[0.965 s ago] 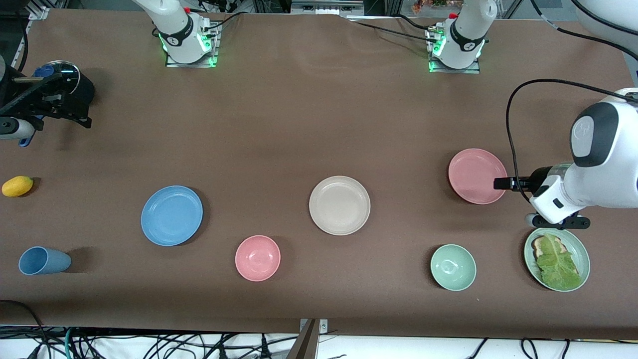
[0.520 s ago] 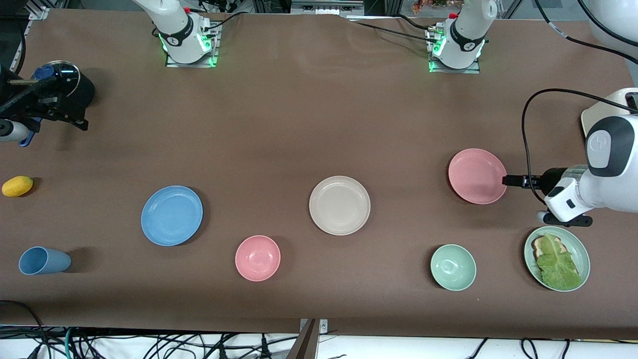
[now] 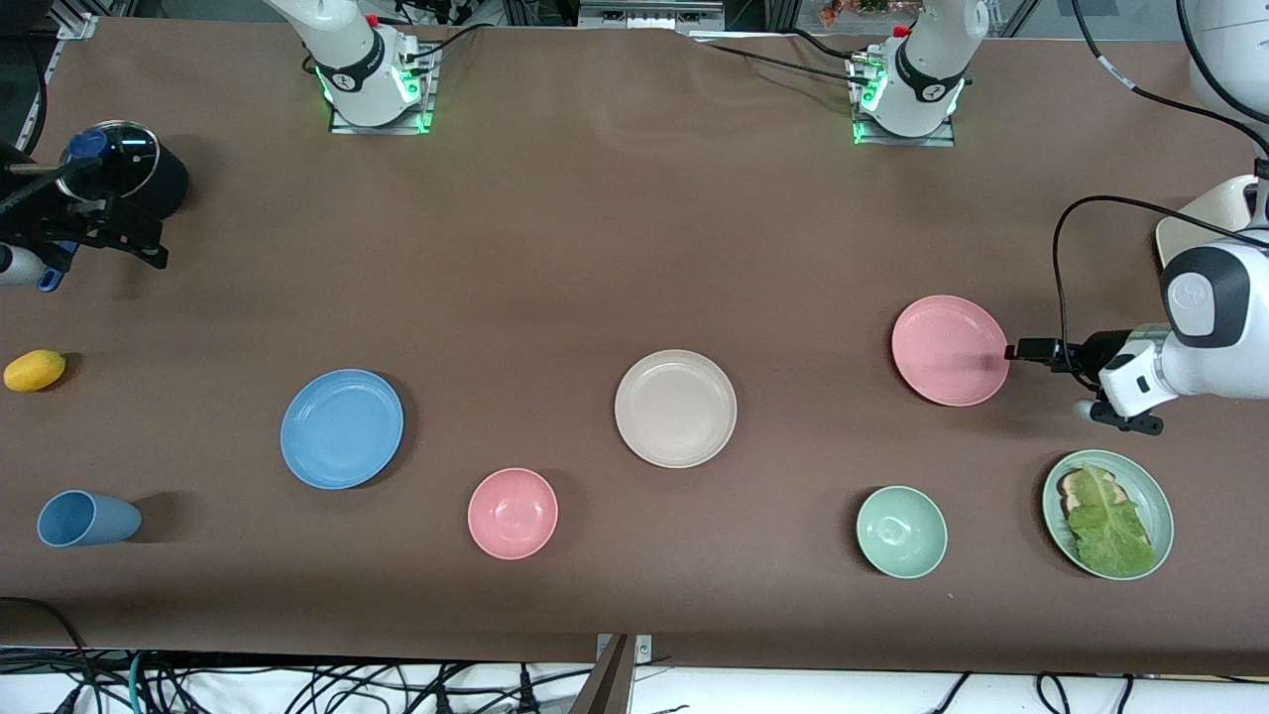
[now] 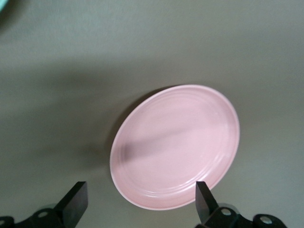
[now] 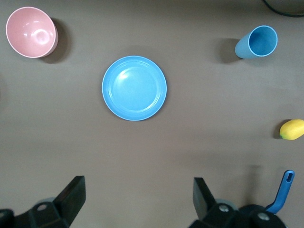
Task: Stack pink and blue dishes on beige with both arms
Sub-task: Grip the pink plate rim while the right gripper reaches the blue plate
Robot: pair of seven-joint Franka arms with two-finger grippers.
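The pink plate (image 3: pixel 949 350) lies toward the left arm's end of the table. The beige plate (image 3: pixel 675 408) sits mid-table, and the blue plate (image 3: pixel 341 428) lies toward the right arm's end. My left gripper (image 3: pixel 1021 350) is low beside the pink plate's rim, on the side toward the table's end. It is open, and the rim of the pink plate (image 4: pixel 175 147) shows between the fingers of the left gripper (image 4: pixel 140 197) without touching them. My right gripper (image 3: pixel 109 233) hangs open and empty over the table's end. From the right gripper (image 5: pixel 137 190) the blue plate (image 5: pixel 134 88) is seen well ahead.
A pink bowl (image 3: pixel 513 513) lies nearer the camera between the blue and beige plates. A pale green bowl (image 3: pixel 901 532) and a green dish with lettuce (image 3: pixel 1107 514) lie nearer the camera than the pink plate. A blue cup (image 3: pixel 87 518), a yellow fruit (image 3: pixel 35 370) and a black pot (image 3: pixel 124 164) occupy the right arm's end.
My left gripper has drawn back from over the pink plate's edge to just outside its rim. The right gripper has drifted slightly toward its table end. No plate moved.
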